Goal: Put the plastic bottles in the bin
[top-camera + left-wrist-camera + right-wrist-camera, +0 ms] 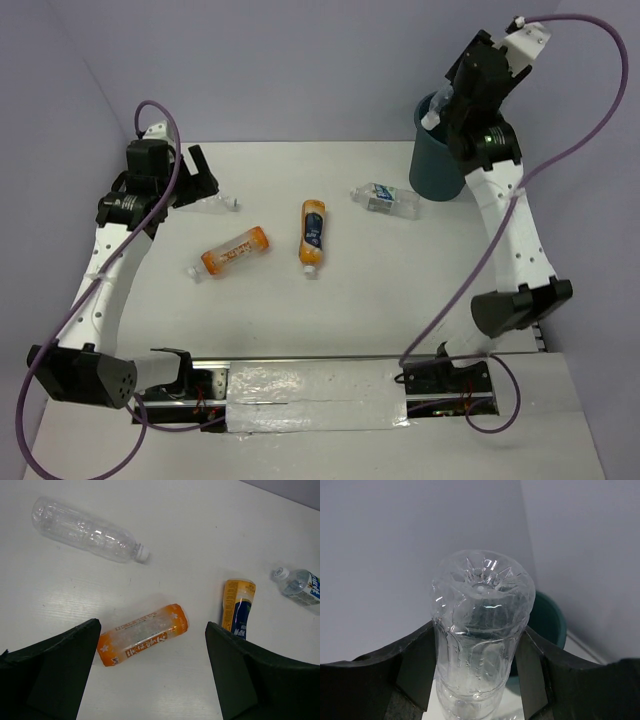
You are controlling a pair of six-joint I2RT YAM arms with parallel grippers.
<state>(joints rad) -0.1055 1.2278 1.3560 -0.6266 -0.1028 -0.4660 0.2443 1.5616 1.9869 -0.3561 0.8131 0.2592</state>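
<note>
Several plastic bottles show. My right gripper point(477, 680) is shut on a clear unlabelled bottle point(480, 630), held high by the rim of the dark teal bin point(435, 160); the bin's rim point(547, 620) shows just behind it. On the table lie another clear bottle point(85, 530), an orange bottle point(142, 635), a second orange bottle point(238, 607) and a clear bottle with a blue-white label point(300, 585). My left gripper point(152, 627) hangs open above the table, the first orange bottle between its fingers in view but below them. That gripper point(203, 183) sits at the far left.
The bin stands at the table's far right corner, close to the back wall. The orange bottles point(232, 252) point(313, 235) lie mid-table, the labelled one point(388, 198) just left of the bin. A taped strip point(315, 395) runs between the arm bases.
</note>
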